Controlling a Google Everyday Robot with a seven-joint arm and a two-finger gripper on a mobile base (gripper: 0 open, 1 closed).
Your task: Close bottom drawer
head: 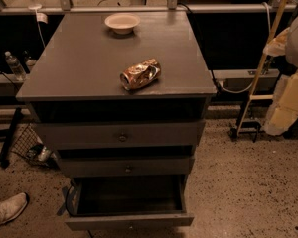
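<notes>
The bottom drawer is the lowest of the three in a dark grey cabinet. It is pulled well out toward me, and its dark inside shows nothing in it. The two drawers above it have small round knobs and stand slightly out. My pale arm hangs at the right edge of the view. My gripper is up there, far to the right of the cabinet and well above the bottom drawer, touching nothing.
A crushed can and a white bowl sit on the cabinet top. A yellow-legged stand is on the right. On the left are a wire basket, a water bottle and a shoe.
</notes>
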